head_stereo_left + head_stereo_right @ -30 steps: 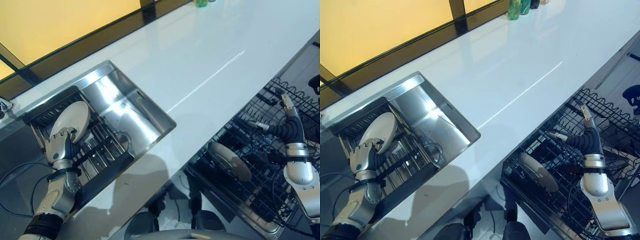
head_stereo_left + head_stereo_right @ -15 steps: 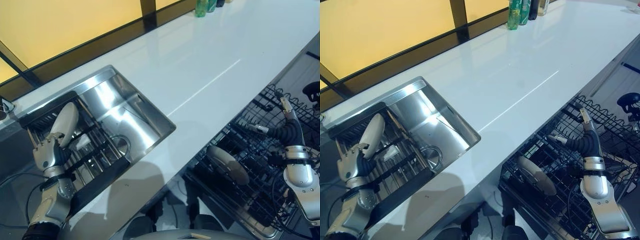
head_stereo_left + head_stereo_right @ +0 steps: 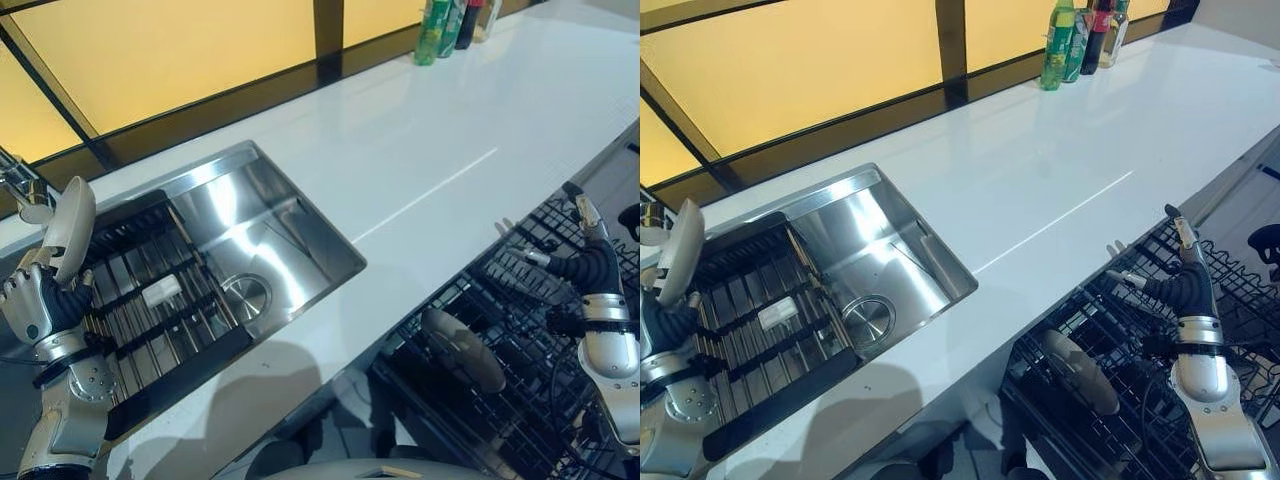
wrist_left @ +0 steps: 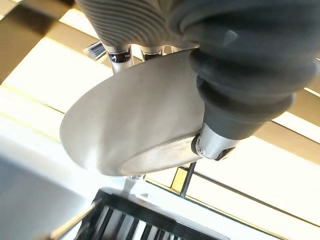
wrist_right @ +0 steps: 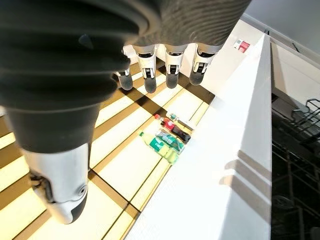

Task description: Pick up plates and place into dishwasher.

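My left hand [image 3: 38,305] is shut on a pale grey plate [image 3: 68,228], holding it upright above the left end of the sink rack [image 3: 150,310]. In the left wrist view the thumb [image 4: 235,100] presses the plate [image 4: 135,125] from one side and the fingers from the other. A second plate [image 3: 462,350] stands on edge in the black dishwasher rack [image 3: 520,300] at the lower right. My right hand [image 3: 590,265] hovers over that rack to the right of the second plate, with straight fingers [image 5: 170,70] and nothing in it.
The steel sink [image 3: 260,230] is sunk in the white counter [image 3: 450,130] and has a drain [image 3: 243,295]. A small white piece [image 3: 160,292] lies on the sink rack. A tap [image 3: 20,180] stands by the plate. Bottles [image 3: 450,25] stand at the counter's far end.
My left hand has lifted the plate up and out of the sink rack, towards the left. The camera has shifted too. The right hand has barely moved.
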